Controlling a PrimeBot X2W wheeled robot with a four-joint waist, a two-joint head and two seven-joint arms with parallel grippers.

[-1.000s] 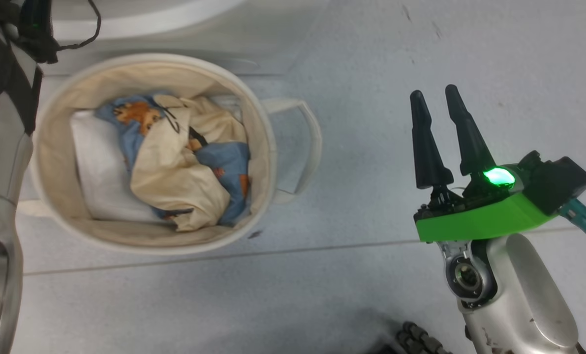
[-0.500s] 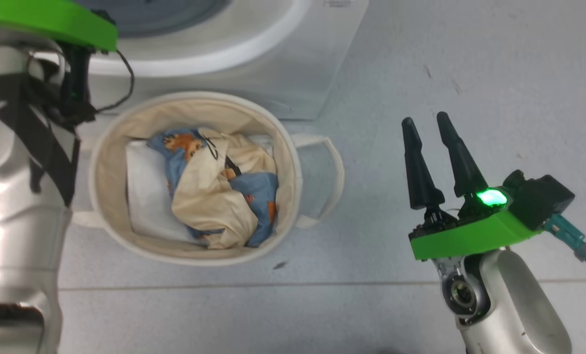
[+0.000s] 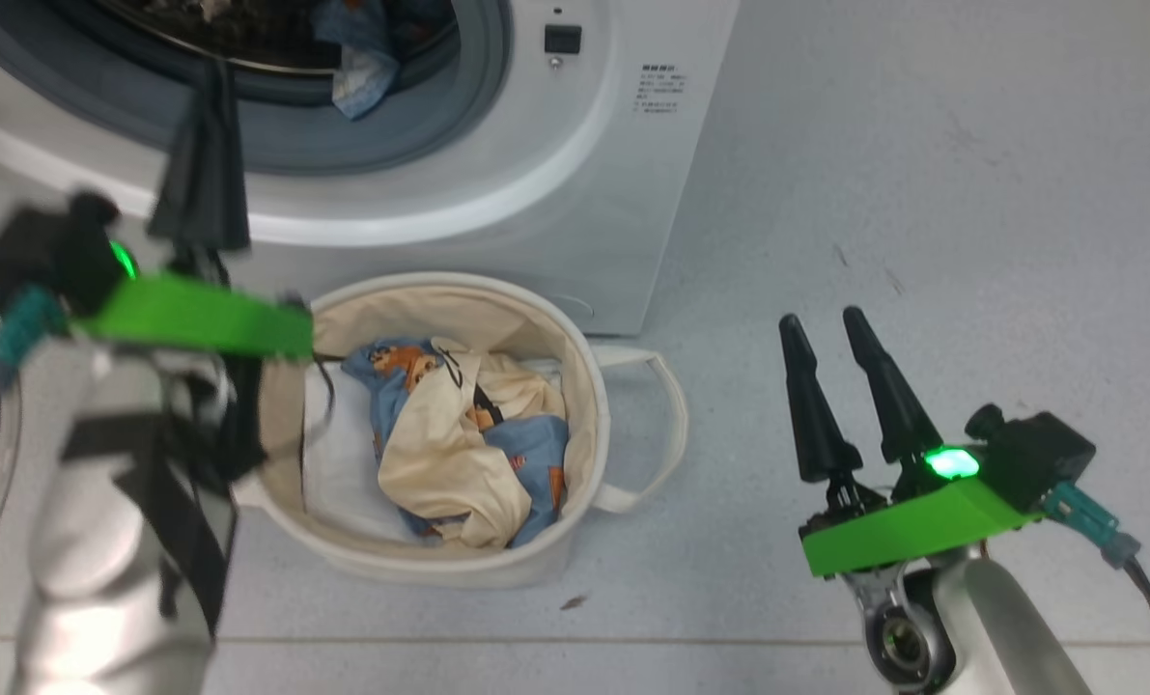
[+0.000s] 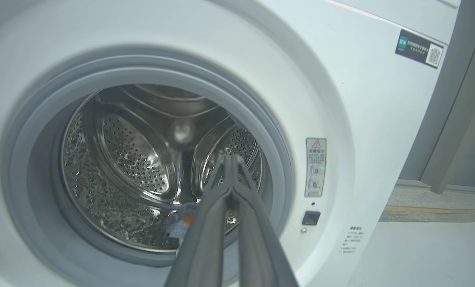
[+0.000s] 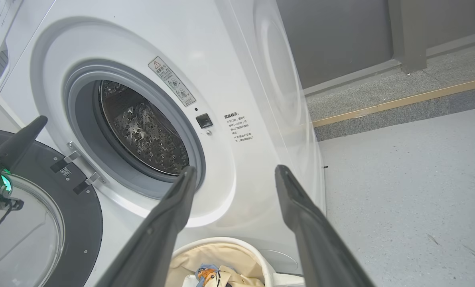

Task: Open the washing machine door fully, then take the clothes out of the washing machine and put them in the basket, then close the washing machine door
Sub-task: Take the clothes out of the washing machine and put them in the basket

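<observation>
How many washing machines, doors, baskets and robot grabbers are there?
White front-loading washing machine: 1
Round black-ringed glass door: 1
Round cream canvas basket: 1
Dark two-fingered grippers, left gripper and right gripper: 2
Total: 5

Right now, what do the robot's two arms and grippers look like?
The left gripper and right gripper each have two long, tapered black fingers on a bright green base with a lit green lamp. A black block with a teal plug sits beside each base. The forearms are pale silver; black straps wrap the left forearm.
</observation>
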